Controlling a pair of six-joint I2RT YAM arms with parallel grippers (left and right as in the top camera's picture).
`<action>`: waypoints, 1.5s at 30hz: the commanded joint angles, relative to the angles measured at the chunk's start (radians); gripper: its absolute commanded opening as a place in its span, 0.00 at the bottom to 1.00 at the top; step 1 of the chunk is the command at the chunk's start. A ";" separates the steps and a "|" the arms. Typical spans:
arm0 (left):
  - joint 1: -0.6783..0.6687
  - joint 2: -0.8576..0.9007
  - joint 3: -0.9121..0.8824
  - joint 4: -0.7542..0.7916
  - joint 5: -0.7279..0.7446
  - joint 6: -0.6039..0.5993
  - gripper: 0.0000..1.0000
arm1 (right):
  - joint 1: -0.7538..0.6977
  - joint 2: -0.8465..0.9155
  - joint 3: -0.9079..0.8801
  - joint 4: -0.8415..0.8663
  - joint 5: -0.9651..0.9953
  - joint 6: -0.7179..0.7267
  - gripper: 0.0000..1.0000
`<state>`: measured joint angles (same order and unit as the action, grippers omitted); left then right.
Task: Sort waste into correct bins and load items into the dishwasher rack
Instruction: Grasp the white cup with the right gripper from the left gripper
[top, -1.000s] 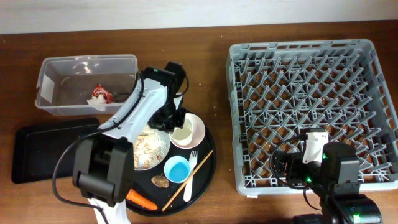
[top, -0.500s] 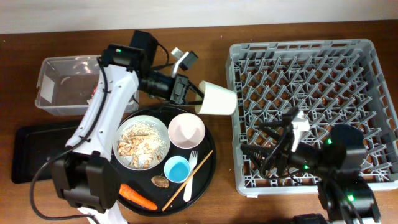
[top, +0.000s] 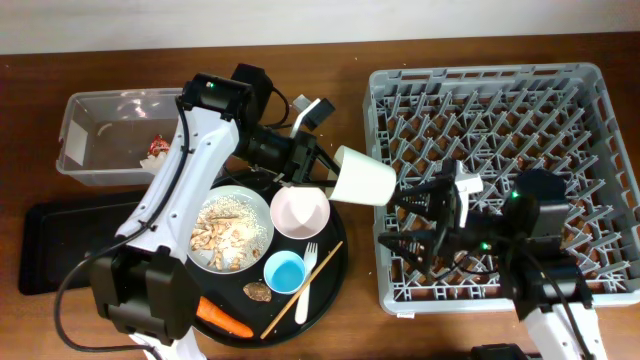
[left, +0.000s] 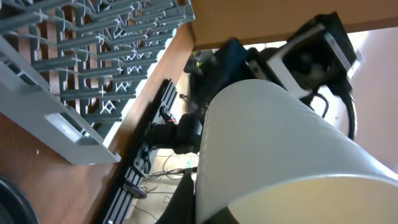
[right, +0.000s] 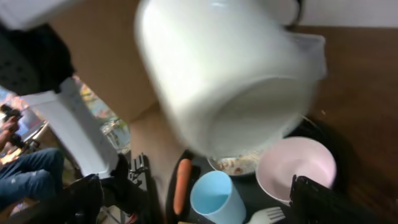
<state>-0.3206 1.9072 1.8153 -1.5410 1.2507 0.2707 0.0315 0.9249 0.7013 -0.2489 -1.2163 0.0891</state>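
Note:
My left gripper (top: 322, 167) is shut on the small white cup (top: 362, 177) and holds it on its side in the air, between the round tray and the left edge of the grey dishwasher rack (top: 500, 110). The cup fills the lower right of the left wrist view (left: 273, 149). My right gripper (top: 408, 223) is open over the rack's left side and faces the cup (right: 230, 74) from close by without touching it. The plate (top: 228, 230) holds rice and scraps. The pink bowl (top: 300, 212), blue cup (top: 284, 271), fork (top: 307, 275), carrot (top: 225, 318) and brown lump (top: 257, 291) lie on the round tray.
The clear tub (top: 100, 135) at the back left holds the red wrapper (top: 160, 148). The flat black tray (top: 65, 245) lies in front of it. A wooden chopstick (top: 310, 280) lies across the large round black tray (top: 335, 265).
My left arm has lifted the white cup out of the pink bowl and carried it right to the rack's edge. My right arm has risen from the rack and turned its open jaws toward the cup.

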 joint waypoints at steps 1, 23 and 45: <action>0.000 -0.023 0.015 -0.017 0.029 0.023 0.01 | -0.006 0.055 0.013 0.028 0.043 -0.009 0.99; -0.073 -0.023 0.015 -0.012 0.011 0.022 0.01 | -0.005 0.070 0.013 0.324 -0.075 0.024 0.96; -0.073 -0.023 0.015 0.044 0.032 0.022 0.06 | -0.005 0.070 0.013 0.343 -0.082 0.024 0.63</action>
<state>-0.3927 1.9072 1.8153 -1.4979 1.2682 0.2733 0.0311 0.9981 0.7013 0.0902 -1.2808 0.1097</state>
